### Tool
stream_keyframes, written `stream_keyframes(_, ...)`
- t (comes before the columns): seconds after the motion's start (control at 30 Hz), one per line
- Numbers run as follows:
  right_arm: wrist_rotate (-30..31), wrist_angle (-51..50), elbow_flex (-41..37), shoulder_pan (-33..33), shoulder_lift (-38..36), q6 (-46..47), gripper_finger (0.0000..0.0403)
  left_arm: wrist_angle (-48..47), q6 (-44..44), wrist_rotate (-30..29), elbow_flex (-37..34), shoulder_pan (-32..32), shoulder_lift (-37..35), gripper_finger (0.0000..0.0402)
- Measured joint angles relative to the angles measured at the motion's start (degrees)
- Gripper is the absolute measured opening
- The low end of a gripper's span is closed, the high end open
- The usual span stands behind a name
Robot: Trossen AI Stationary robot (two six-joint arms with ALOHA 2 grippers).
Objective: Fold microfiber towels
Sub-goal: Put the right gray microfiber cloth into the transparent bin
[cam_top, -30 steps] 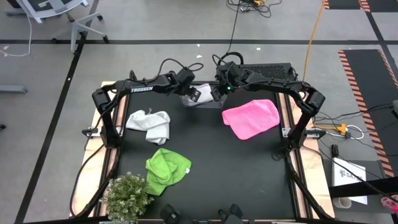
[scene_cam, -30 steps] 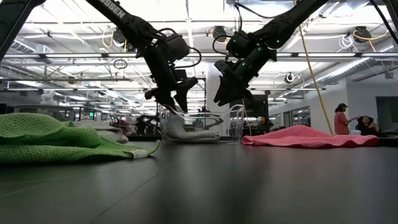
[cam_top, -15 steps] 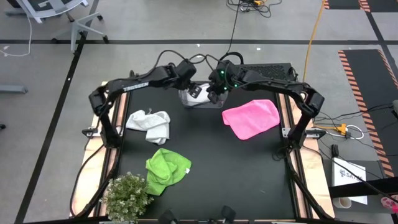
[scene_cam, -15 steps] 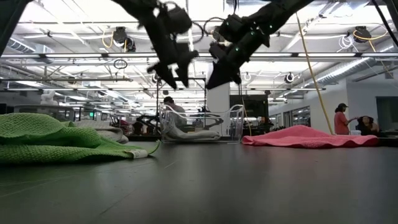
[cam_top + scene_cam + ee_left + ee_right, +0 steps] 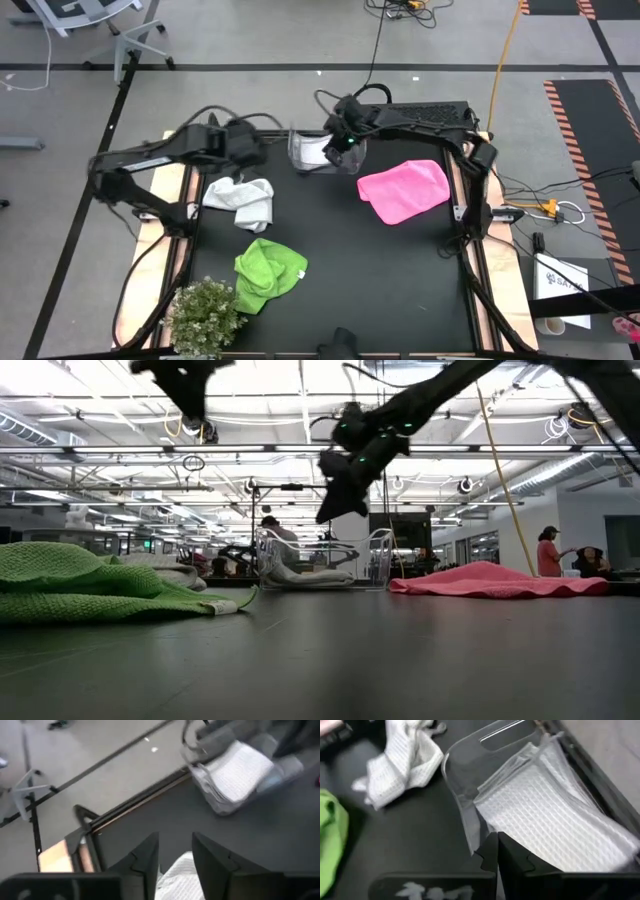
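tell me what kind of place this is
Probably a robotics lab or open workshop: a black work table with taped floor markings around it, exposed ceiling lights and ducts, and an office chair.

Towels: two white [image 5: 241,197] [image 5: 313,150], one pink [image 5: 404,189], one green [image 5: 267,273], seemingly.

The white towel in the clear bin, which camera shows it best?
The right wrist view: the folded white towel fills the clear bin. The left wrist view shows it blurred, the high view small, the low view only through the bin wall.
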Motion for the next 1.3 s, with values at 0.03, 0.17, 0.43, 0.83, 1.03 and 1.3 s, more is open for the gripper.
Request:
stream_keyframes(0.03,0.0,-2.8,3.4,0.4,2.2,-1.7,0.0000,-1.2,-1.9,-1.0,0.0,-1.0,-1.0,0.0102)
stream_keyframes(0.17,2.3,-17.2,19.2,1.4,11.4,-8.2,0.0000,-3.2,-5.9,-3.3,0.0,-4.3,-3.4,0.0086)
stream_keyframes(0.43,12.5,-31.7,32.4,0.5,19.8,-14.7,0.0000,-3.7,-5.2,-4.3,0.0,-5.6,-3.5,0.0076)
stream_keyframes(0.83,15.4,-28.1,25.4,-0.9,19.8,-15.3,0.0000,-3.7,-4.5,-4.6,0.0,-5.6,-3.4,0.0076)
stream_keyframes(1.03,15.4,-25.1,20.5,-0.9,19.8,-15.3,0.0000,-3.7,-4.7,-4.6,0.0,-5.6,-3.4,0.0076)
stream_keyframes(1.3,15.4,-27.8,17.3,-0.7,19.4,-15.3,0.0000,-3.7,-4.7,-5.0,0.0,-5.6,-3.4,0.0076)
